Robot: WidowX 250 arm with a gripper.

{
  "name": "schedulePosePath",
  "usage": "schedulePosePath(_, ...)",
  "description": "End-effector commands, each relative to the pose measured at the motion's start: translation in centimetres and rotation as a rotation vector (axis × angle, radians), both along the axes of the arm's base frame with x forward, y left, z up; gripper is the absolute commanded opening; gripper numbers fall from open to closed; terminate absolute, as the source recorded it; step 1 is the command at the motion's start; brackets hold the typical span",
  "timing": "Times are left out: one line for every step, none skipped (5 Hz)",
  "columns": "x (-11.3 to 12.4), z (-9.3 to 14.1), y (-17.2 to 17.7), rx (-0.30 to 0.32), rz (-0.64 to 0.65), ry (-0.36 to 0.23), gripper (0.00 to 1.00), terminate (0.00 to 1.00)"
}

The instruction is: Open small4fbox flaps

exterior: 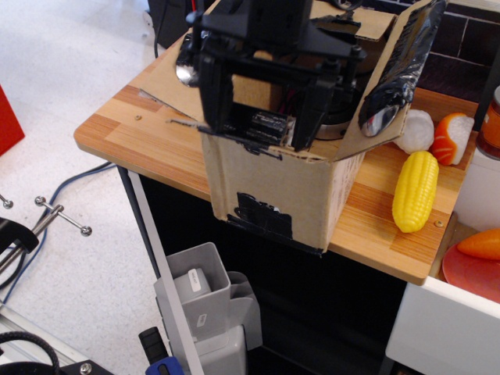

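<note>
The small4fbox (289, 191), brown cardboard with black tape patches, stands on the wooden table (117, 133) at its front edge. My black gripper (262, 134) hangs over the box's near rim, open, with its fingers (212, 101) wide apart. The near flap (262, 141) lies bent outward under the fingertips, seen almost edge-on. The right flap (400, 58), taped black with a silver disc (376, 117), stands open to the right. The left flap (166, 82) lies outward with a disc (186, 72). The far flap (355, 23) is partly hidden behind the gripper.
A yellow toy corn (414, 191) lies right of the box, with a white toy (418, 129) and an orange-and-white toy (453, 137) behind it. An orange toy (480, 244) lies on a red plate at the far right. A grey bin (203, 301) stands below the table.
</note>
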State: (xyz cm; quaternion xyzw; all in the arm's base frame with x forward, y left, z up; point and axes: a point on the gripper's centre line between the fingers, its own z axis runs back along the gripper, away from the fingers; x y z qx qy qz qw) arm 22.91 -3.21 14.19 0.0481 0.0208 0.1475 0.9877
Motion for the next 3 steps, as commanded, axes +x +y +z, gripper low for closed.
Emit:
schedulePosePath(-1.2,-1.2,-0.6,-0.013,0.027,-0.112,1.00,0.00)
schedulePosePath(-1.4,-2.2,-0.6,-0.041,0.039,-0.129,1.00,0.00)
schedulePosePath(-1.7,-3.0,-0.7,-0.046,0.044,-0.163,1.00,1.00)
